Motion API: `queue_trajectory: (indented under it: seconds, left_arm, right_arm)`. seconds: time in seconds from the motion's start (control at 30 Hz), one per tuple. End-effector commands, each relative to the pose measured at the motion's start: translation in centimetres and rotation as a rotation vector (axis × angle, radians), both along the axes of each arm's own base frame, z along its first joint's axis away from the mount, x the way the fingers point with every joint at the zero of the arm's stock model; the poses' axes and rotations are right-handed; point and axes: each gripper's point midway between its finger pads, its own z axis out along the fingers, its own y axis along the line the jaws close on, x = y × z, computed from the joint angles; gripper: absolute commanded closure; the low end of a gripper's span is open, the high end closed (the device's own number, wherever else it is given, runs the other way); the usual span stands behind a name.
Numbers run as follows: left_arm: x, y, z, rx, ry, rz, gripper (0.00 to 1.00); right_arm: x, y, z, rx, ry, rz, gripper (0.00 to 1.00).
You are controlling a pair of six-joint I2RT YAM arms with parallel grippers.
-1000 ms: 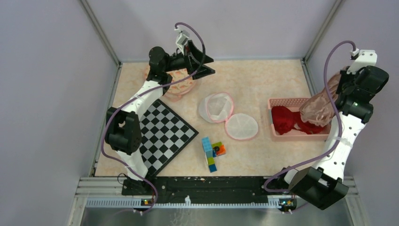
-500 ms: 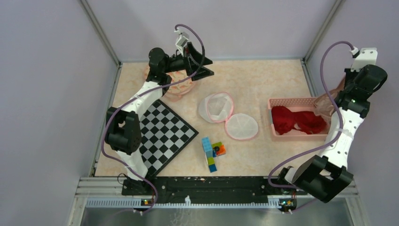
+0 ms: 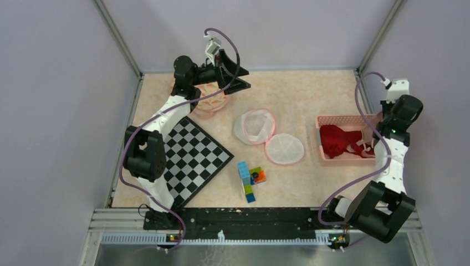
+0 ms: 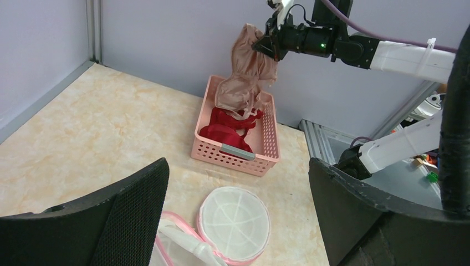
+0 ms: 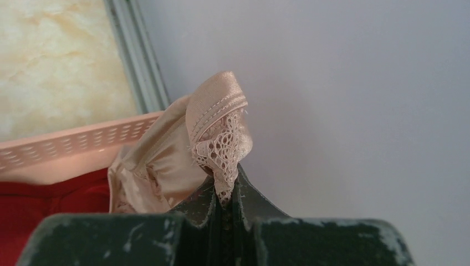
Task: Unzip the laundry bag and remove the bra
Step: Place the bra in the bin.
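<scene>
The round white mesh laundry bag with pink trim point(image 3: 255, 126) lies unzipped mid-table, its lid point(image 3: 284, 148) flipped open; it also shows in the left wrist view point(image 4: 234, 223). My right gripper point(image 5: 224, 185) is shut on the lace edge of a beige bra point(image 5: 177, 147). In the left wrist view the bra point(image 4: 244, 75) hangs from that gripper point(image 4: 265, 41) over the pink basket point(image 4: 235, 154), its lower end touching the red garment point(image 4: 227, 128). My left gripper point(image 3: 241, 77) is open and empty, held above the back middle of the table.
The pink basket point(image 3: 321, 139) stands at the right, holding the red garment point(image 3: 338, 141). A peach lacy garment point(image 3: 209, 101) lies under my left arm. A checkerboard point(image 3: 194, 155) lies at the left, and coloured blocks point(image 3: 250, 178) sit near the front centre.
My right arm has swung lower and inward with the bra, which now hangs down into the basket. The left arm has barely moved.
</scene>
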Motion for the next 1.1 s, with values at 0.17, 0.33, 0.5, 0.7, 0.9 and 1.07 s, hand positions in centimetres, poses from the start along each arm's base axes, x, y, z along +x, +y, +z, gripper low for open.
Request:
queue_trajectory:
  seconds: [0.17, 0.33, 0.5, 0.7, 0.9, 1.07]
  left_arm:
    - [-0.7, 0.7, 1.9, -0.019, -0.072, 0.007, 0.01]
    - [-0.8, 0.7, 1.9, -0.024, -0.072, 0.010, 0.01]
    - [-0.8, 0.7, 1.9, -0.028, -0.067, 0.014, 0.01]
    - [-0.9, 0.8, 1.8, -0.027, -0.065, 0.019, 0.01]
    - [-0.9, 0.9, 1.8, -0.023, -0.073, 0.030, 0.01]
    - [-0.8, 0.9, 1.9, -0.025, -0.073, 0.033, 0.01]
  right_arm:
    - [-0.5, 4.0, 1.3, 0.005, -0.062, 0.062, 1.00]
    - [-0.6, 7.0, -0.5, 0.036, -0.034, 0.122, 1.00]
    - [0.1, 9.9, -3.0, 0.058, 0.001, 0.187, 1.00]
    - [1.0, 12.7, -5.8, 0.042, 0.046, 0.262, 1.00]
    - [0.7, 14.0, -8.7, 0.027, 0.129, 0.334, 1.00]
    - [1.2, 15.3, -10.4, 0.038, 0.180, 0.388, 1.00]
